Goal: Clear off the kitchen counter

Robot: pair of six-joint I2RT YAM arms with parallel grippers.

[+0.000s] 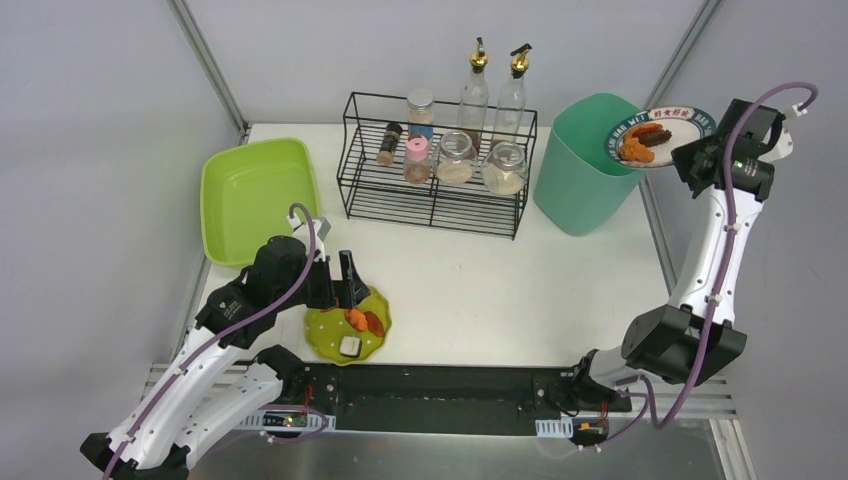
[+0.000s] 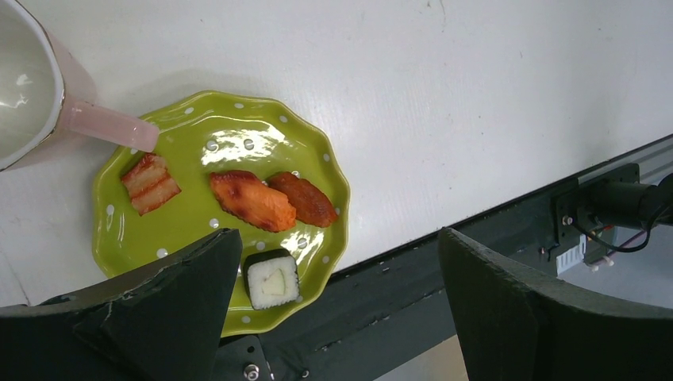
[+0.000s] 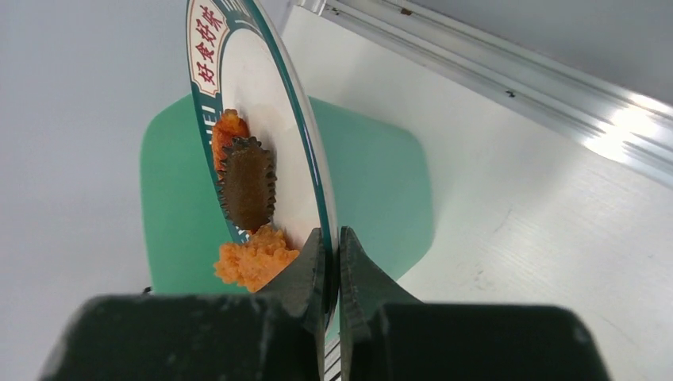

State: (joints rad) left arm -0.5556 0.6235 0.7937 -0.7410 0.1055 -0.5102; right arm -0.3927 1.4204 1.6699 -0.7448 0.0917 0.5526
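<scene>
- Nearest me runs the front rail (image 1: pixel 440 400) of the kitchen counter (image 1: pixel 520 290). The white top stretches from that rail back to the wall, under everything else.
- I judge the counter itself rigid, fixed and slick. It is nothing to grasp, and clearing it means lifting the dishes that lie flat on it by their rims.
- Far left, toward the back, sits the lime-green tub (image 1: pixel 250 195). It looks light, and nothing shows inside it.
- My left gripper (image 2: pixel 337 236) hovers with fingers spread wide and holds nothing. It is above the far edge of the green dotted plate (image 2: pixel 198 159).
- That plate lies at the counter's front edge, seemingly a little over it. It carries a sushi roll (image 2: pixel 271 279), two orange-brown fillets (image 2: pixel 252 200) and a striped slice (image 2: pixel 150 183).
- The plate looks glazed, hard and probably breakable, so I would pinch the scalloped rim where it overhangs and keep it level.
- A pink mug (image 2: pixel 32 95) stands just beside the plate, its handle reaching over the rim. It may get nudged.
- At the back centre is the black wire rack (image 1: pixel 435 160) of jars and bottles, likely glass.
- To its right stands the teal bin (image 1: pixel 585 165).
- My right gripper (image 3: pixel 332 254) is clamped tight on the rim of a white plate (image 3: pixel 262 103), held above the bin's right side.
- Orange crumbs and a dark ridged piece sit on this plate. With a thin, smooth rim it could slip if I tilt it fast.
</scene>
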